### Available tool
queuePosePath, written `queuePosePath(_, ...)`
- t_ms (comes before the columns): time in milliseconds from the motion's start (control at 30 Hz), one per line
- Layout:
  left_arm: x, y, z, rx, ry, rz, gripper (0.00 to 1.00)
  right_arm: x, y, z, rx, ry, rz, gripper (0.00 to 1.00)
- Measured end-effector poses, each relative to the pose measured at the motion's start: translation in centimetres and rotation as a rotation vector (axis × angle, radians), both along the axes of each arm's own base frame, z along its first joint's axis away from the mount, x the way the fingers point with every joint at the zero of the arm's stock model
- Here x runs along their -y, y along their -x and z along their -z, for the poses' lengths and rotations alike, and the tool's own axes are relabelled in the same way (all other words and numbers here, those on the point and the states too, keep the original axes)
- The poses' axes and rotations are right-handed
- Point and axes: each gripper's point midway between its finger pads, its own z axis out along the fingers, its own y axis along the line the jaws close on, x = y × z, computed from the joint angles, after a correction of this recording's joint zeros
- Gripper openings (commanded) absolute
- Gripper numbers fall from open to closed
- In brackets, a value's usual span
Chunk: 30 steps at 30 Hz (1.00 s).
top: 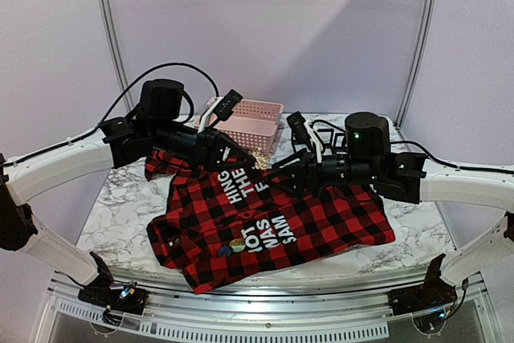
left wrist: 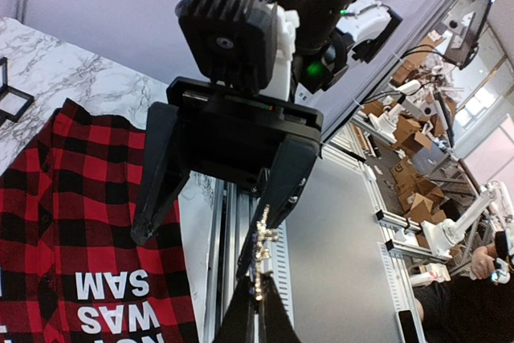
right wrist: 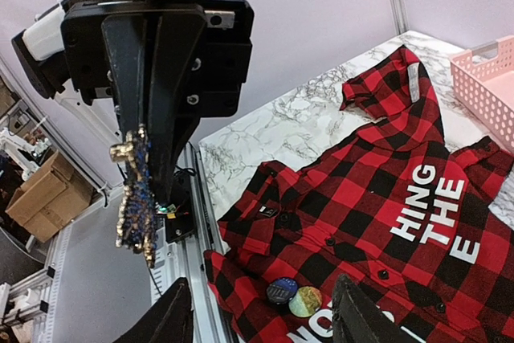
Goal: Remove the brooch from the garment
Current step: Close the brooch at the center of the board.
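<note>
Right wrist view: the left gripper point(right wrist: 161, 176), its fingers pressed together, pinches a gold-and-blue brooch point(right wrist: 135, 198) aloft, clear of the red-and-black plaid garment point(right wrist: 361, 198), which lies spread on the marble table point(right wrist: 281, 130). The right gripper point(right wrist: 263, 283) faces it, jaws spread, holding nothing.

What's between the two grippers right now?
The gold-and-blue brooch, pinched in the shut left gripper, facing the open right gripper; clearest in the right wrist view.

A pink basket point(top: 253, 130) sits at the back of the marble table point(top: 120, 198).
</note>
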Motion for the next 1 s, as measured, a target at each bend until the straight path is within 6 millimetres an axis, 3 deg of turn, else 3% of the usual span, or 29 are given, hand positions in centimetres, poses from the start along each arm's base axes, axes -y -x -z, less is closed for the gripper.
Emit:
queuePosePath(567, 0.0, 0.0, 0.2, -0.010, -0.009, 0.000, 0.00, 0.0, 0.8, -2.3, 0.027, -0.058, -0.042, 0.57)
queuePosePath(1000, 0.0, -0.1, 0.4, -0.017, -0.014, 0.002, 0.00, -0.1, 0.8, -3.0, 0.042, -0.082, -0.046, 0.54)
